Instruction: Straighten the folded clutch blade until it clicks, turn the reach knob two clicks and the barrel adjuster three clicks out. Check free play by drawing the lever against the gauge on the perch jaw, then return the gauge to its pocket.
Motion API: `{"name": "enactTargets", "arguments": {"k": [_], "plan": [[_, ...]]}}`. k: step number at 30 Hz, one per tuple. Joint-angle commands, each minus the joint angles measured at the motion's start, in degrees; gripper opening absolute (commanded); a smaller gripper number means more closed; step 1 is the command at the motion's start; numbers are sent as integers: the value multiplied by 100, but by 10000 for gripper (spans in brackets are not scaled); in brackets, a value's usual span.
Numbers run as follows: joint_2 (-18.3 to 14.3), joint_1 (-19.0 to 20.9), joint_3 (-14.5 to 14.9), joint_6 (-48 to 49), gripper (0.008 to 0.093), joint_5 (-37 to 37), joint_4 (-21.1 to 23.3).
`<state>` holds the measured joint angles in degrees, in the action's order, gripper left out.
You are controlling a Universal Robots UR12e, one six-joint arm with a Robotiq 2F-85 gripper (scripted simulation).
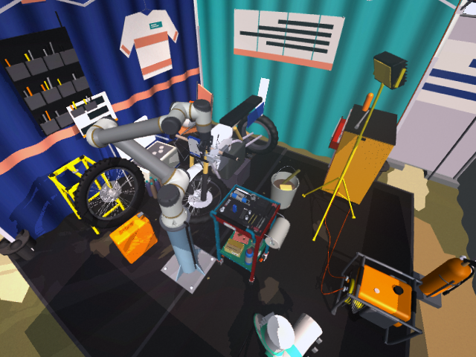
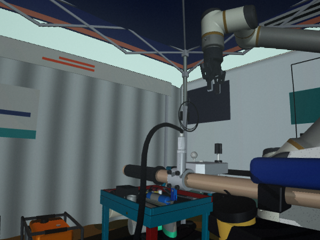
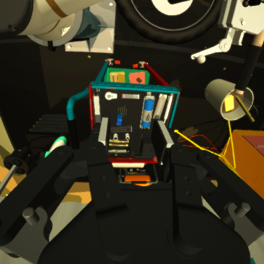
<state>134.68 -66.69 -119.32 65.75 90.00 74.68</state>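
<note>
The clutch lever blade (image 3: 211, 52), silver with a ball end (image 2: 194, 154), hangs from the grey perch (image 2: 206, 167) on the tan handlebar (image 2: 213, 184), well below my gripper. A black knob (image 2: 218, 148) stands on top of the perch, and a black cable (image 2: 149, 149) arcs up from the barrel adjuster (image 2: 181, 152) by the clamp. The tool cart (image 3: 132, 122) with its tray of small parts sits straight under the wrist camera. My gripper (image 2: 214, 89) hangs high above the handlebar, pointing down, partly closed and holding nothing (image 3: 132, 138).
A bucket (image 1: 284, 188) with a yellow sponge stands right of the cart (image 1: 246, 215). The motorcycle (image 1: 227, 142) sits behind the cart, a loose wheel (image 1: 109, 192) on a yellow stand to the left. An orange cabinet (image 1: 361, 153), a light tripod (image 1: 346, 173) and a generator (image 1: 380, 296) stand to the right.
</note>
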Motion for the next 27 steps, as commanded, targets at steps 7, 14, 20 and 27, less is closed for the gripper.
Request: {"name": "enactTargets", "arguments": {"k": [7, 14, 20, 27], "plan": [[-190, 317, -83, -615, 480, 0, 272], [-506, 850, -226, -1659, 480, -1, 730], [-840, 1412, -377, -2761, 480, -1, 1215], [-1230, 2071, -553, -4056, 480, 0, 1784]]}}
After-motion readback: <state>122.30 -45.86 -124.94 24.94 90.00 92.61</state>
